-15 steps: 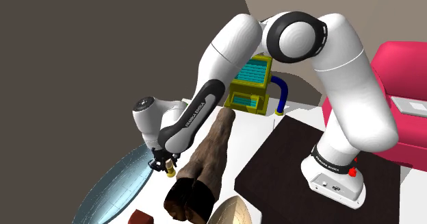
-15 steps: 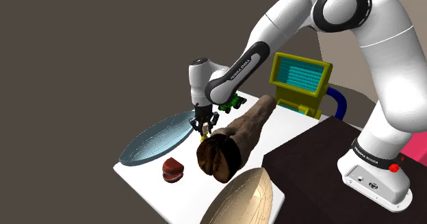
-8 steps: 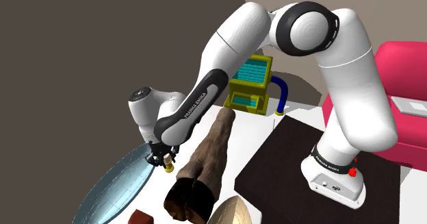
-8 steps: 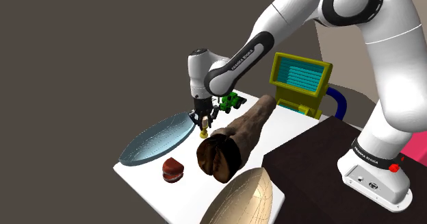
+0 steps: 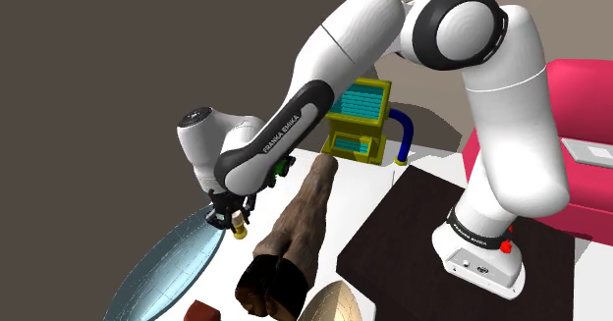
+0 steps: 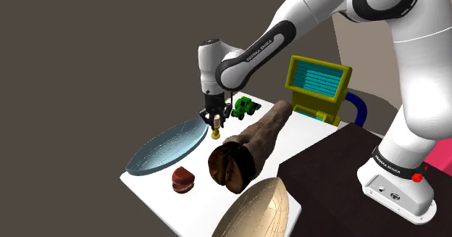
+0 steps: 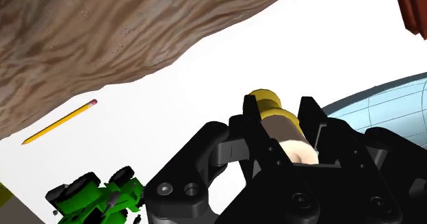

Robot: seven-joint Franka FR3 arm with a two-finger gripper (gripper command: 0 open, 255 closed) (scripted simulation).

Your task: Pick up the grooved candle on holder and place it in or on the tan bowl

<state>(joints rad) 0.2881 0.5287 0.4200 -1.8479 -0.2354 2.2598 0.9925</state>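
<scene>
My black gripper (image 5: 231, 216) (image 6: 214, 119) (image 7: 280, 118) is shut on the candle on holder (image 5: 239, 234) (image 6: 215, 133) (image 7: 279, 125), a short pale cylinder with a yellow-gold base. The candle hangs clear of the white table (image 6: 153, 188), between the long brown log (image 5: 300, 221) (image 6: 250, 145) and the pale blue oval dish (image 5: 167, 260) (image 6: 166, 146). The tan bowl (image 5: 339, 304) (image 6: 257, 210) stands at the table's near corner, beyond the log's thick end and well apart from the gripper. In the wrist view the two fingers clasp the candle's sides.
A green toy tractor (image 6: 245, 107) (image 7: 102, 195) and a pencil (image 7: 60, 122) lie near the gripper. A dark red object (image 6: 182, 179) sits by the blue dish. A yellow box with a teal panel (image 5: 359, 123) (image 6: 317, 83) stands at the back. The dark stand (image 5: 413, 231) adjoins the table.
The gripper has risen with the candle in it, lifting it off the table and drifting slightly toward the shoulder view's left. The upper arm has swung higher.
</scene>
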